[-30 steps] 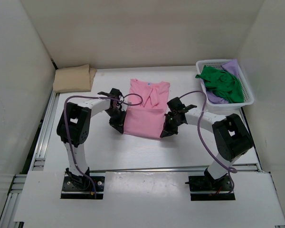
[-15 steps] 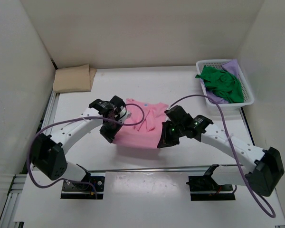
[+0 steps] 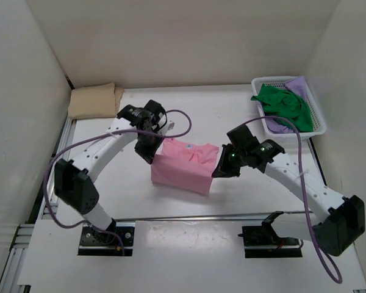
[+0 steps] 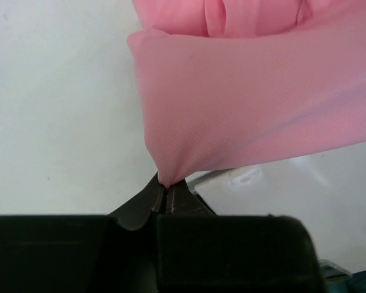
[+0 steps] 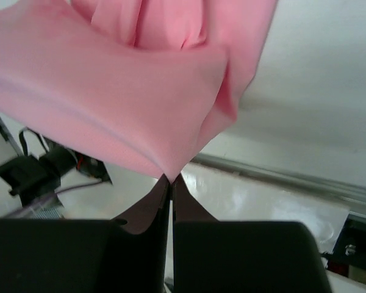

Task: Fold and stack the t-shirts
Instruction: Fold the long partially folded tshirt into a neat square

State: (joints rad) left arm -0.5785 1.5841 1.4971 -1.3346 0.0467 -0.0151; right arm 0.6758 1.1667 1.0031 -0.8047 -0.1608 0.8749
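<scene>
The pink t-shirt (image 3: 184,166) hangs folded over itself in the middle of the table, held up at two corners. My left gripper (image 3: 151,152) is shut on its left corner; in the left wrist view the pink cloth (image 4: 250,97) bunches into the closed tips of that gripper (image 4: 166,186). My right gripper (image 3: 219,168) is shut on the right corner, and the pink cloth (image 5: 110,97) tapers into its closed tips (image 5: 169,180). A folded tan t-shirt (image 3: 96,101) lies at the far left. The green t-shirt (image 3: 285,105) and the light purple t-shirt (image 3: 300,85) sit in the basket.
A white mesh basket (image 3: 317,122) stands at the far right against the wall. White walls enclose the table on three sides. Purple cables loop from both arms above the table. A metal rail (image 3: 189,217) runs along the near edge.
Both grippers have carried the near edge of the pink t-shirt up and away toward the collar, folding it over. The arms have risen higher above the table.
</scene>
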